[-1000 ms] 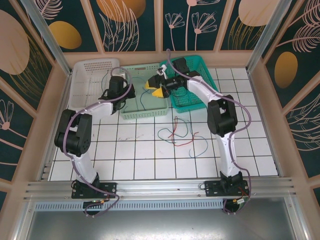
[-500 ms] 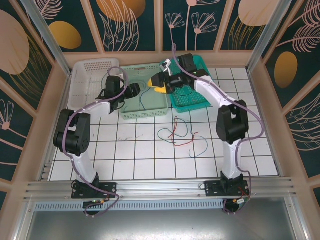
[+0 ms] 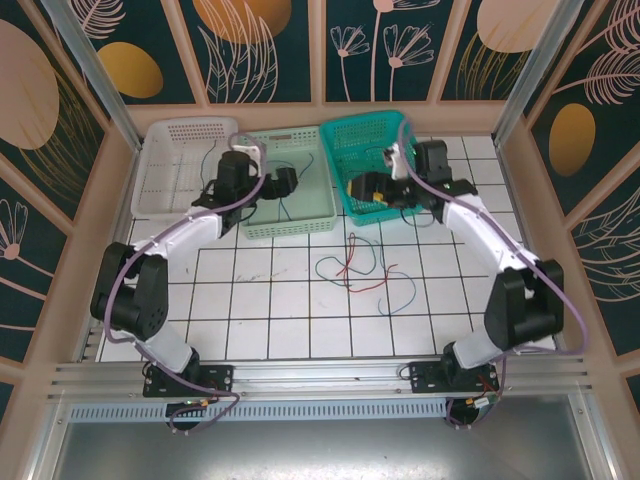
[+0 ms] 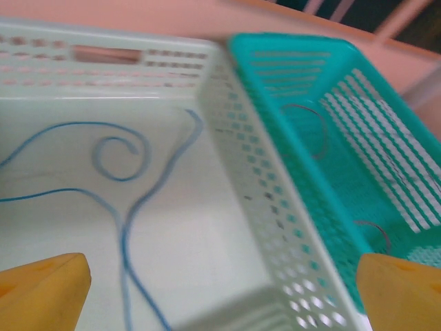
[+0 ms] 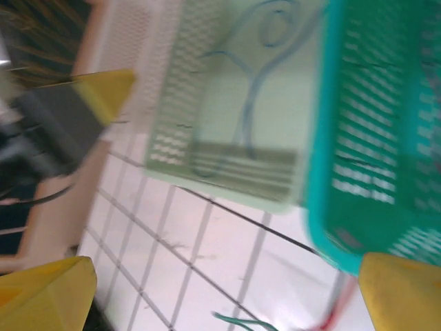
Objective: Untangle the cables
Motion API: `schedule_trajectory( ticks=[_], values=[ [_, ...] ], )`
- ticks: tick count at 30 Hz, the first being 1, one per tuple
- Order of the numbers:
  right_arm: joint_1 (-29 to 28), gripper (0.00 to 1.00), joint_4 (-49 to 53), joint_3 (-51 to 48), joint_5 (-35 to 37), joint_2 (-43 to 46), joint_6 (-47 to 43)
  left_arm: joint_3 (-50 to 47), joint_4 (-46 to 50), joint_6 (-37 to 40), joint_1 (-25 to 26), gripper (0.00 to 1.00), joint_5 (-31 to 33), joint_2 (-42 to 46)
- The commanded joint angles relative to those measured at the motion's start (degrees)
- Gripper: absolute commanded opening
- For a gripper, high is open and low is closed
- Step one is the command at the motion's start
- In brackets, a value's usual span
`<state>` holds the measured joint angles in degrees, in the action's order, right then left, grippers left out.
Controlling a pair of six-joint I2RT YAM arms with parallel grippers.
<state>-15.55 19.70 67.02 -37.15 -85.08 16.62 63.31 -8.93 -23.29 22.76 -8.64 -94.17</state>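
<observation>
**Two robot arms at work over a row of baskets.** Both arms reached across the white-tiled desk [image 3: 250,320] toward three baskets lined up along its far edge.

The left claw [image 3: 286,181] hung over the pale green basket [image 3: 290,228]. It was released, its yellow fingertips [image 4: 43,289] spread to the bottom corners of the left wrist view with nothing between them. Below it a blue cable [image 4: 123,241] lay loose on the basket floor, curling into a small coil before being cut off at the left and bottom edges.

The right claw [image 3: 363,188] hovered over the near-left part of the teal basket [image 3: 365,130]. It was likewise released and empty, and it hid part of that basket's floor from above. Two thin dark loops [image 4: 322,127] showed inside the teal basket, too blurred to tell their colour or whether they were one cable.

The remaining cables [image 3: 362,268], red, green, blue and dark strands, lay crossed over one another on the open desk, in front of the baskets and between the arms. Where one strand ended and the next began could not be made out. The right wrist view was heavily smeared; a green end and a red end poked in at its bottom edge.

The white basket [image 3: 180,160] stood at the far left, its right edge crossed by the left arm.
</observation>
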Motion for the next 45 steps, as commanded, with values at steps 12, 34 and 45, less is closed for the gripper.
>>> schedule_trajectory(
  ticks=[12,34,45],
  values=[
    [10.3,0.67,3.2,-23.1,13.0,20.6,2.1,-16.0,2.2,4.7,18.9,0.98,-0.5,8.3],
    [12.7,0.39,-12.1,-34.4,5.2,22.1,6.3,-18.9,4.5,-0.4,30.9,0.99,24.6,10.8],
    [10.9,0.43,-13.4,-33.2,5.1,21.6,6.9,-17.4,2.0,1.8,30.7,0.98,20.6,2.0]
  ],
)
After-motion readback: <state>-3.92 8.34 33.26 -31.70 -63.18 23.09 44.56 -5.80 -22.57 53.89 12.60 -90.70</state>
